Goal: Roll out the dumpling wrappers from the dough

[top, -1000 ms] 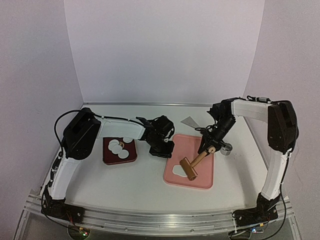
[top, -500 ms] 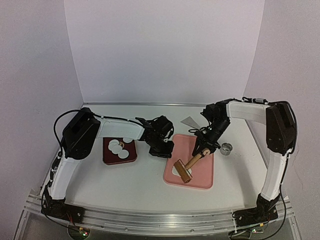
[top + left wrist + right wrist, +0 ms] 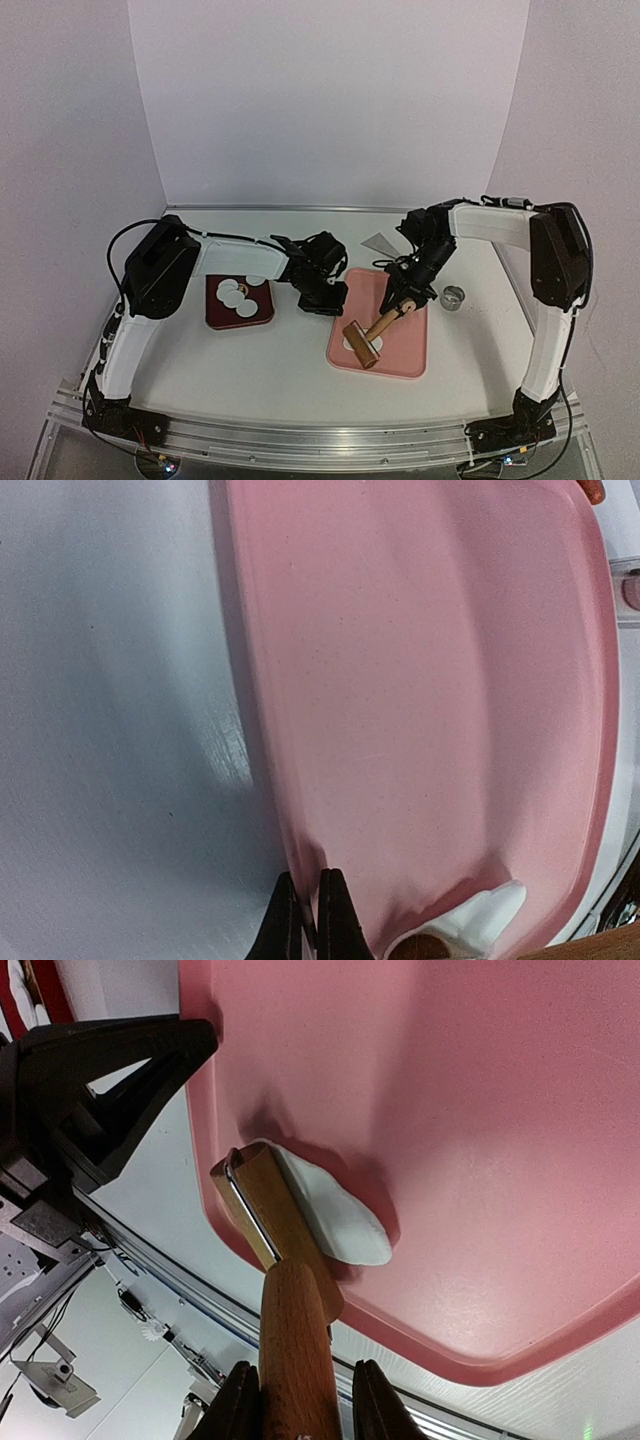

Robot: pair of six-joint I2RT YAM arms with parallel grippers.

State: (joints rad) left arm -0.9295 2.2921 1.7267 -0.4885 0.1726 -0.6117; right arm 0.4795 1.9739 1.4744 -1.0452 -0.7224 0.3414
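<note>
The dough (image 3: 340,1215) lies as a flattened white patch at the near left corner of the pink board (image 3: 400,345). The wooden roller's head (image 3: 361,343) rests on it and hides most of it from above. My right gripper (image 3: 405,291) is shut on the roller's handle (image 3: 295,1350). My left gripper (image 3: 326,296) is shut, pinching the pink board's left edge (image 3: 290,850); the dough (image 3: 487,918) shows just beyond it. Several round dumpling wrappers (image 3: 236,296) lie on a dark red plate (image 3: 222,317) to the left.
A small metal ring cutter (image 3: 453,297) stands right of the board. A grey triangular piece (image 3: 380,243) lies behind the board. The purple walls close in the table at the back and both sides.
My right gripper has drawn the roller leftward across the board, so its head now sits over the dough. The left gripper has kept still on the board's edge.
</note>
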